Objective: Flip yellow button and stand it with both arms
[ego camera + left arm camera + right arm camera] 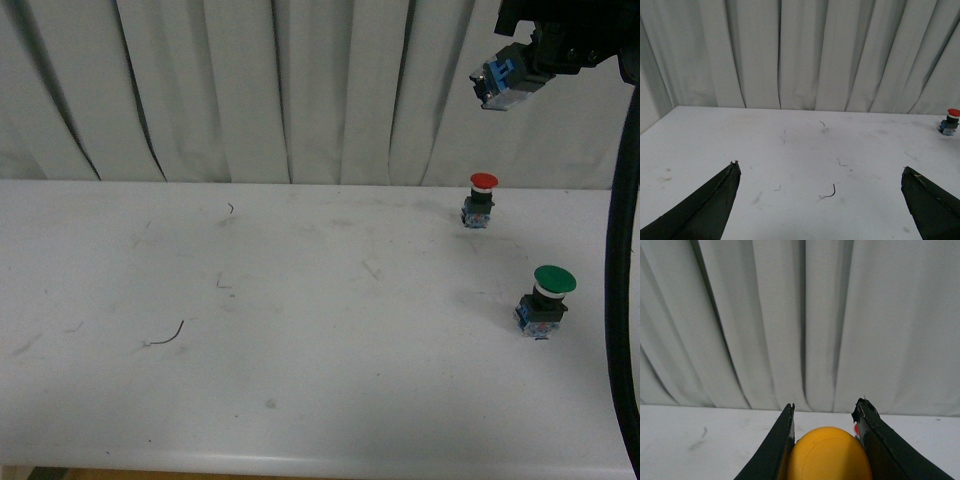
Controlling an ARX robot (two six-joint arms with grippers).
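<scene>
White curtains hang behind a white table (300,330). My right pincer (826,406) is squeezed on the yellow button (830,455), high in the air above the table. My left pincer (820,167) is wide apart with nothing in it, back from the table. I think I should bring the button down slowly to the left one, and not bump the red button (483,182) or the green button (554,280).

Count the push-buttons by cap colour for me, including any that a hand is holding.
Yellow-capped push-button with blue-and-black base: 1, held in the air by the right hand.
Small red-capped push-button: 1, upright on the white table.
Larger green-capped push-button: 1, upright on the table.
Total: 3.
</scene>
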